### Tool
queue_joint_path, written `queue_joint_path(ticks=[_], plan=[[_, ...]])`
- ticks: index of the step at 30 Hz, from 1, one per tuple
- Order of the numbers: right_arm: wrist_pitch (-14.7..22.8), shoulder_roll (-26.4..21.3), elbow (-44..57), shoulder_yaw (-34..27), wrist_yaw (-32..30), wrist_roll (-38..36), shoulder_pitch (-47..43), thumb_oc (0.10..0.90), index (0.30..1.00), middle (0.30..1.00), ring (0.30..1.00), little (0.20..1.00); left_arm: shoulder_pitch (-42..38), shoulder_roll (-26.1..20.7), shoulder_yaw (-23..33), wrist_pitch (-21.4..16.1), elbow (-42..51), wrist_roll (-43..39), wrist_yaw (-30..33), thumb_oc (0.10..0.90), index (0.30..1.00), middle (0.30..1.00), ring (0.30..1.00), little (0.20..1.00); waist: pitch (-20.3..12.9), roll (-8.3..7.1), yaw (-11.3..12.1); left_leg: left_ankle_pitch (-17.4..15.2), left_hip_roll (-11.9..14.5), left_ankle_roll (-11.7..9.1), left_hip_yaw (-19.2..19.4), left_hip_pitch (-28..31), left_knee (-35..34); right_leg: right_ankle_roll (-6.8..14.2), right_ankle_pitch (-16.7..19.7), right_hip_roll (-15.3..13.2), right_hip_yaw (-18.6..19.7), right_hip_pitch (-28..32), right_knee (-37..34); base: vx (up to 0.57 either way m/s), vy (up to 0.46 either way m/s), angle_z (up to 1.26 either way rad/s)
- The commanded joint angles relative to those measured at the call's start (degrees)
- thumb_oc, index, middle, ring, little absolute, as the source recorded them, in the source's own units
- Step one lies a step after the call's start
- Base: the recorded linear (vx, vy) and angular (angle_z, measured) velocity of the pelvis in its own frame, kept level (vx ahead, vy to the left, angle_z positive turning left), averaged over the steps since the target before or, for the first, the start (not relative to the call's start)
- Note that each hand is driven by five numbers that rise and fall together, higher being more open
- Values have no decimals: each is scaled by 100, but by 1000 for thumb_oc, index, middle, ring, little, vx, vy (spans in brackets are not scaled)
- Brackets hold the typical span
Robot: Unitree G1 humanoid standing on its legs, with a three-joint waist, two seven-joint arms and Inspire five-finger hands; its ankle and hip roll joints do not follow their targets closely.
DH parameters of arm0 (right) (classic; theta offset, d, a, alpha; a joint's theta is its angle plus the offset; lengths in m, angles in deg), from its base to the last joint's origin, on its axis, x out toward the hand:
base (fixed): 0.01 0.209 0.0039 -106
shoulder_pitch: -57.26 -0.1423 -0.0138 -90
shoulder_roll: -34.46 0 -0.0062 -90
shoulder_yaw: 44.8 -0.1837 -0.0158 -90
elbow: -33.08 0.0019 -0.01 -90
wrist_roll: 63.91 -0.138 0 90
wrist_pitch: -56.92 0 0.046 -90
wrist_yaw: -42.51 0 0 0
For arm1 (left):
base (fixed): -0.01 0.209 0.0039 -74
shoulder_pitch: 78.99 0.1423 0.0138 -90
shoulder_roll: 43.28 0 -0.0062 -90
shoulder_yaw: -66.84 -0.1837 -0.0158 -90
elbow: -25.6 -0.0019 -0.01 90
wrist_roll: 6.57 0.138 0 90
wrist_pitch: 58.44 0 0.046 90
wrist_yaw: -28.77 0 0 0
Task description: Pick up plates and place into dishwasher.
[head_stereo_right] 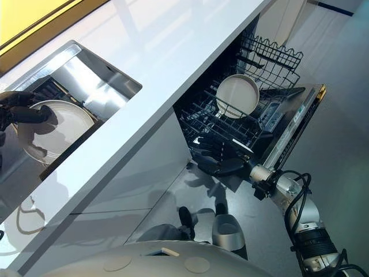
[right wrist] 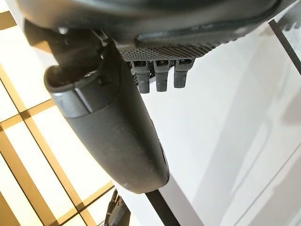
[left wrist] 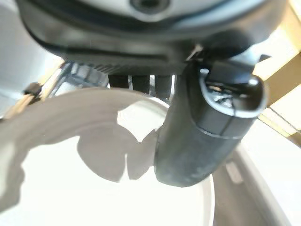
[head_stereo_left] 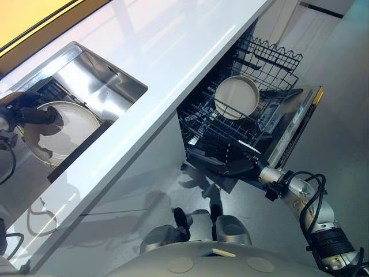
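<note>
A white plate (head_stereo_left: 60, 130) lies in the steel sink (head_stereo_left: 101, 81), at the robot's left. The left hand (head_stereo_left: 26, 112) is on it: in the left wrist view the thumb (left wrist: 207, 127) presses down on the plate's face and the fingers curl behind its rim, pinching it. The dishwasher rack (head_stereo_left: 230, 124), already holding one cream plate (head_stereo_left: 236, 97) face up, lies well to the right across the white counter (head_stereo_left: 173, 57). The right hand (head_stereo_left: 230, 167) hovers by the rack's front edge, fingers straight and relaxed, holding nothing.

text: none legible | labels: none | numbers: none | signs: none
</note>
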Motion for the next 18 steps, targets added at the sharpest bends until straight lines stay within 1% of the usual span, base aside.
queue_joint_path(ticks=[1,2,3,5,6,7,8,9,11,12,13,14,15,16,18], plan=[[521,148,626,-179,119,-518,-185,800,900,900,900,900,-4,-150,68,-377,404,-296,6,100,300,300,300,200,-366,1,143,-906,-425,94,-305,-110,576,727,-26,-252,-287,-366,301,-26,-148,2],[601,182,579,-154,94,-535,-183,800,900,900,900,900,-9,-171,118,-564,445,-329,319,100,300,300,300,200,-405,-12,173,-888,-413,79,-327,-98,550,707,-36,-235,-324,-308,255,-19,-118,3],[623,191,569,-149,85,-537,-182,800,900,900,900,900,-16,-171,130,-601,449,-321,367,100,300,300,300,200,-412,-17,176,-883,-410,76,-332,-95,546,702,-37,-232,-334,-296,244,-19,-122,6],[787,225,547,-157,-14,-585,-202,800,900,900,900,900,-60,-218,227,-788,520,-386,720,100,300,300,300,200,-456,-31,206,-864,-389,54,-356,-72,509,677,-54,-212,-374,-235,199,-11,-111,13],[933,236,537,-180,-116,-674,-216,800,900,900,900,900,-76,-230,279,-929,548,-332,942,100,300,300,300,200,-477,-35,219,-850,-375,39,-371,-53,480,660,-62,-195,-397,-201,174,-13,-150,20],[1201,243,555,-267,-389,-843,-265,800,900,900,900,900,-126,-246,365,-1114,648,-478,1335,100,300,300,300,200,-514,-48,235,-831,-357,16,-399,-32,437,635,-75,-171,-424,-149,129,-9,-123,17],[1253,248,564,-293,-463,-877,-282,800,900,900,900,900,-142,-238,390,-1140,666,-464,1398,100,300,300,300,200,-523,-49,239,-827,-353,13,-408,-23,423,629,-79,-166,-432,-136,118,-10,-142,16],[1602,272,638,-477,-917,-1014,-391,800,900,900,900,900,-173,-243,525,-1339,838,-384,1786,100,300,300,300,200,-573,-44,257,-806,-318,-15,-426,14,356,593,-101,-131,-466,-80,67,-12,-120,19],[2338,293,779,-766,-1651,-597,-544,800,900,900,900,900,-135,-214,724,-1529,1113,-246,2165,100,300,300,300,200,-627,-33,278,-798,-287,-25,-469,52,287,547,-136,-90,-490,-29,22,-19,-114,18],[2468,294,801,-816,-1791,-509,-574,800,900,900,900,900,-118,-212,770,-1528,1192,-220,2244,100,300,300,300,200,-637,-31,282,-795,-279,-29,-474,57,276,536,-144,-83,-490,-19,11,-12,-47,12],[2470,293,803,-809,-1798,-504,-576,800,900,900,900,900,-101,-208,785,-1523,1204,-217,2248,100,300,300,300,200,-635,-29,277,-794,-279,-30,-475,60,274,536,-144,-82,-491,-15,10,-21,-75,9],[2888,282,928,-1015,-2355,-201,-708,800,900,900,900,900,-77,-208,907,-1741,1436,5,2587,100,300,300,300,200,-677,-12,298,-770,-253,-44,-524,100,199,482,-183,-34,-509,39,-25,-28,-118,8],[3194,287,1012,-1159,-2614,-20,-798,800,900,900,900,900,-66,-184,989,-1836,1678,204,2824,100,300,300,300,200,-724,-7,314,-762,-237,-59,-540,117,163,446,-206,2,-513,70,-53,-30,-137,2],[3259,263,1067,-1213,-2685,7,-844,800,900,900,900,900,-54,-174,1027,-1896,1773,292,2935,100,300,300,300,200,-730,-4,319,-756,-230,-64,-557,134,142,431,-217,19,-517,92,-63,-22,-135,6],[3607,254,1266,-1353,-2872,201,-1011,800,900,900,900,900,-37,-96,1141,-2053,2168,617,3217,100,300,300,300,200,-770,-3,363,-738,-198,-97,-617,175,105,371,-259,70,-538,166,-87,-20,-124,12]])
